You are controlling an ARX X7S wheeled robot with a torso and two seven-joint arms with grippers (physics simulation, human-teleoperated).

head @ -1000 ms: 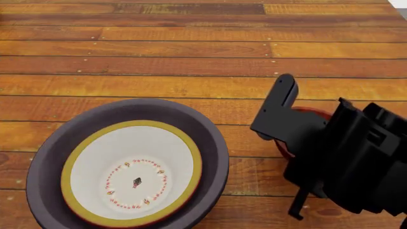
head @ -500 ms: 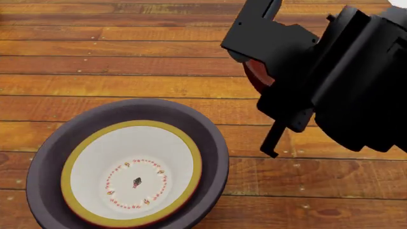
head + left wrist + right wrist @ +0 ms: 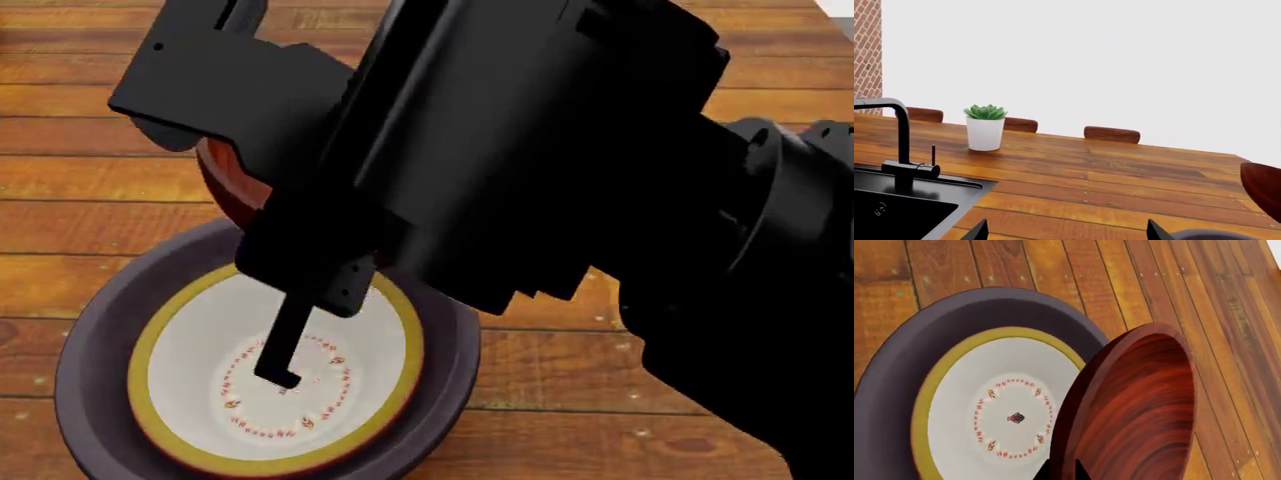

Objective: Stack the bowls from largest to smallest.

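From the head camera, the right arm (image 3: 534,170) now fills most of the picture, having swung from the upper right half a second ago to hang over the stacked bowls. Its gripper (image 3: 247,150) is clamped on the small red-brown bowl (image 3: 227,190), of which only a sliver of rim shows beneath the black housing. Below, the white bowl (image 3: 200,400) sits nested inside the dark grey bowl (image 3: 80,350) on the wooden table (image 3: 80,130), both where they were before. A black finger (image 3: 287,350) hangs across the ring of red dots.

At the right wrist, the red-brown bowl (image 3: 1134,410) is held tilted on edge, its wood grain facing the lens, just above and overlapping the rim of the white bowl (image 3: 987,390) in the grey one (image 3: 901,370). The gripper itself is almost wholly out of frame.

At the left wrist, only two dark fingertips (image 3: 977,231) poke in, well apart, so that gripper stands open and empty. A black tap (image 3: 901,145), a sink (image 3: 894,210) and a potted plant (image 3: 985,127) show; the red-brown bowl (image 3: 1264,187) is cut off at the edge. No writing is legible anywhere.
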